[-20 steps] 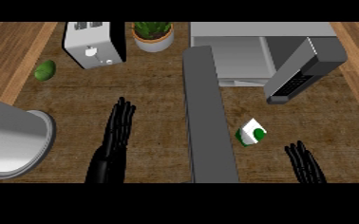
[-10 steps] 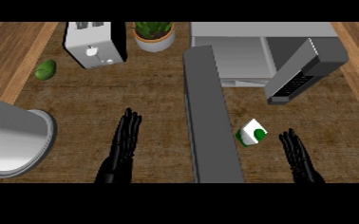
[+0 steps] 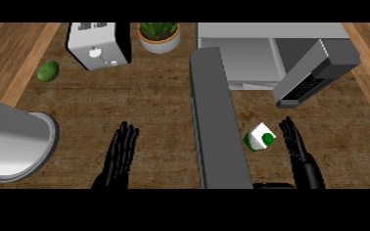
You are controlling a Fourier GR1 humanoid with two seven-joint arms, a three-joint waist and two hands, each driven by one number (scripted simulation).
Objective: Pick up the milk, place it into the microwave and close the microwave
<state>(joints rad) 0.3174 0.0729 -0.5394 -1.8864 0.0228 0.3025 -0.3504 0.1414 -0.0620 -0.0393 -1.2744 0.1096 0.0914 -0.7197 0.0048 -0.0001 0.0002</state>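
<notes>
Your right hand (image 3: 295,142) lies flat with fingers straight, holding nothing. The milk (image 3: 260,137) stands just to its left, close to the fingers but apart from them. Up and ahead of that hand, the microwave (image 3: 249,56) gapes, its door (image 3: 314,74) swung out. Your left hand (image 3: 121,152) rests well off to the left, fingers straight too, on the counter (image 3: 145,98).

Milk (image 3: 260,137) on counter (image 3: 159,103) before open microwave (image 3: 274,54), toaster (image 3: 98,44) and plant (image 3: 159,35) behind left
</notes>
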